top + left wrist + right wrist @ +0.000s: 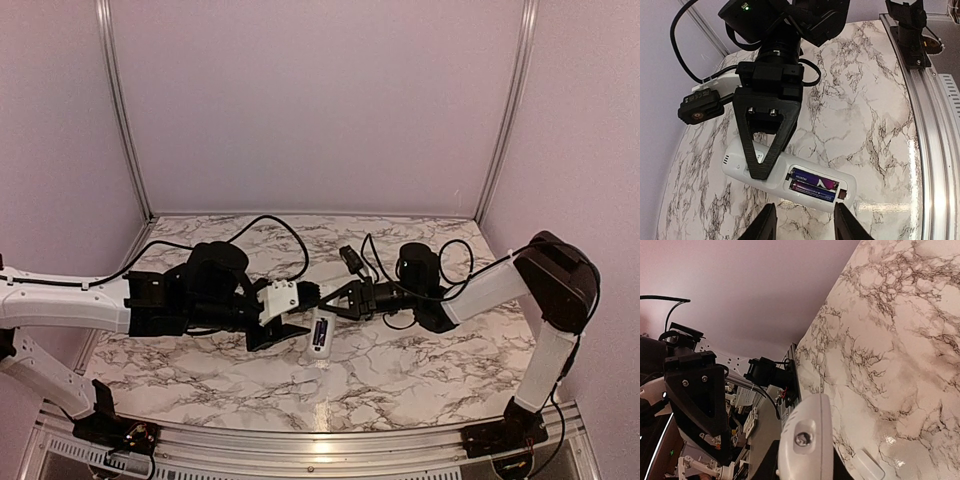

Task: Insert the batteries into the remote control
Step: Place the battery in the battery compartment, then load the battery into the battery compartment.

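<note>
The remote control (735, 169) is seen held back-up above the marble table (865, 110). Its battery bay is uncovered and the batteries (812, 191) are seated side by side inside it, their purple-and-dark wrappers running along the remote's length. The end of the remote away from the bay is pinched by the right gripper (760, 171). One black triangular finger is pressed across the remote's back, while the finger beneath is hidden from the left wrist camera. In the right wrist view the same white end, marked by a small screw, is framed tightly by dark fingers on either side. The left gripper (805, 227) is held just beside the remote's long edge nearest the bay, its jaws spread with nothing caught between them, and its two black fingers (765, 226) are set clear of the casing. From above, the two arms are shown meeting over the remote from opposite sides. Black cables (275, 228) are looped on the table beyond the remote, and an aluminium rail (925, 100) is seen along the table edge on the side of the remote nearer the arm bases.
</note>
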Action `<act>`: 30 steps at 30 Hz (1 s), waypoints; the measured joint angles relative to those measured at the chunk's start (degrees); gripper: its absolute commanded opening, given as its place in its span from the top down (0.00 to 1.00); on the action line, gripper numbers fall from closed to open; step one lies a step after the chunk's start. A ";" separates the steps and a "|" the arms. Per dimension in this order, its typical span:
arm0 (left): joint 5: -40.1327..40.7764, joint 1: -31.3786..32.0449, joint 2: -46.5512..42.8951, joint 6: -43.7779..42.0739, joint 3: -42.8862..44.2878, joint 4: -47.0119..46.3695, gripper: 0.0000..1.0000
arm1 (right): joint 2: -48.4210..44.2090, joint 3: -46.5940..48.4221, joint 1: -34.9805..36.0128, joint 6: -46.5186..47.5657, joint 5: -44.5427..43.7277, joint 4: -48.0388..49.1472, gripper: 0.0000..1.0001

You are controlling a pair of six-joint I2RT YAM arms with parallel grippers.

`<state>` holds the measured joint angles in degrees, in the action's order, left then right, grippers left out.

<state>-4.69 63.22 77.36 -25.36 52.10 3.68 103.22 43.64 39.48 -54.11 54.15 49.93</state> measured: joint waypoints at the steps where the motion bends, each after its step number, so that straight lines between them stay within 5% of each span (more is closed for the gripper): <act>1: -0.17 0.26 0.37 -0.81 0.31 0.42 0.63 | 0.00 0.07 0.13 0.09 0.00 -0.15 1.00; 30: 3.52 3.17 7.04 -10.45 3.48 4.46 0.75 | -0.35 2.75 3.08 7.26 -0.17 -9.94 1.00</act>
<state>-1.17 66.39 84.40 -35.81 55.57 8.14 102.87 46.39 42.57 -46.85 53.98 39.99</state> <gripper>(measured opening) 0.249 0.193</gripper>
